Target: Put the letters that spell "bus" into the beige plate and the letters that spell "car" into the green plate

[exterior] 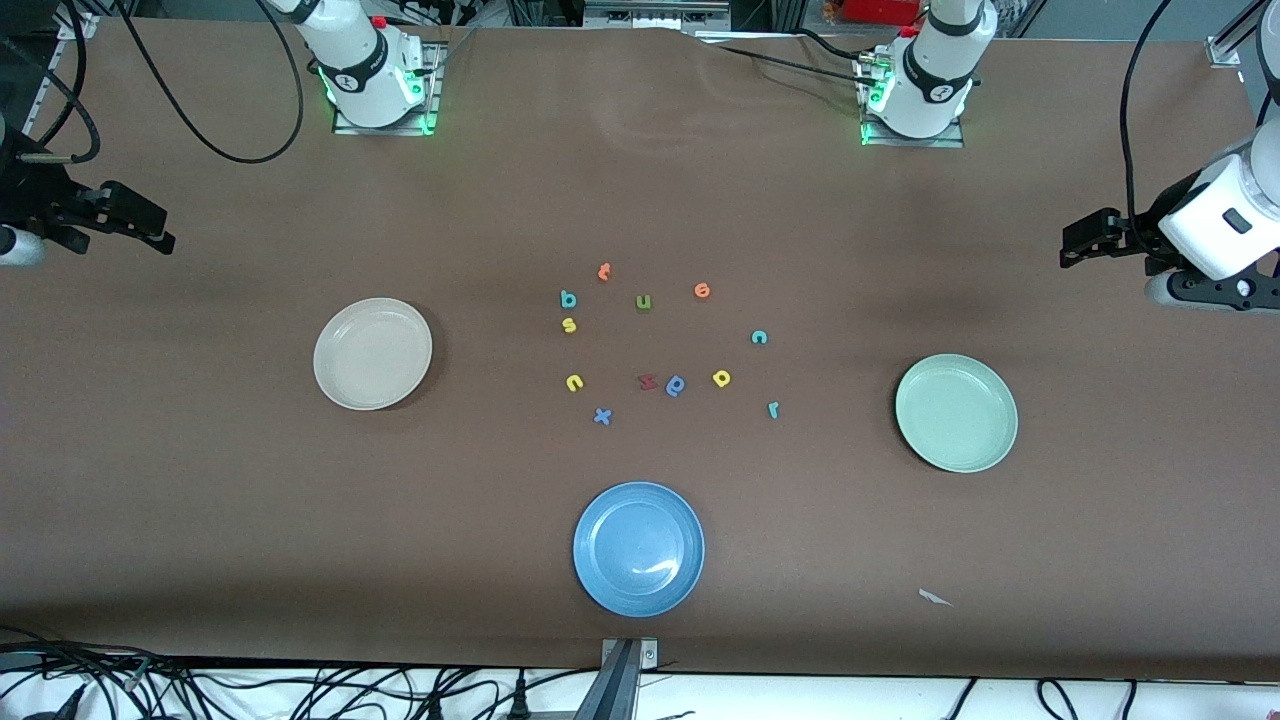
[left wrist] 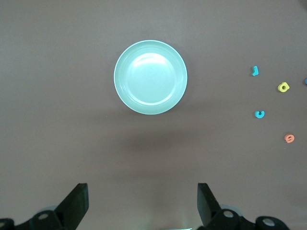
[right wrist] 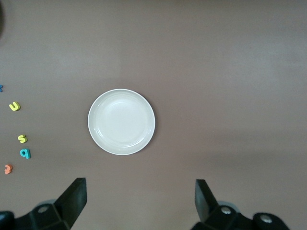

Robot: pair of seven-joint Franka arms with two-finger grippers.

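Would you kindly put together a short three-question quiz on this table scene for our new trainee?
1. True or false: the beige plate already holds a letter.
2. Which plate lies nearest the front camera? A) the green plate B) the blue plate C) the beige plate
3. Fill in: the teal "b" lies just beside the yellow "___".

Key: 1 false; all three plates are empty. 2 B. 3 s. Both the left pincer and the right pincer are open, waiting at the table's ends.

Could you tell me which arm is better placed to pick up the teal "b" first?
Probably the right: its open hand waits at the beige plate's end, and the teal "b" lies toward that plate.
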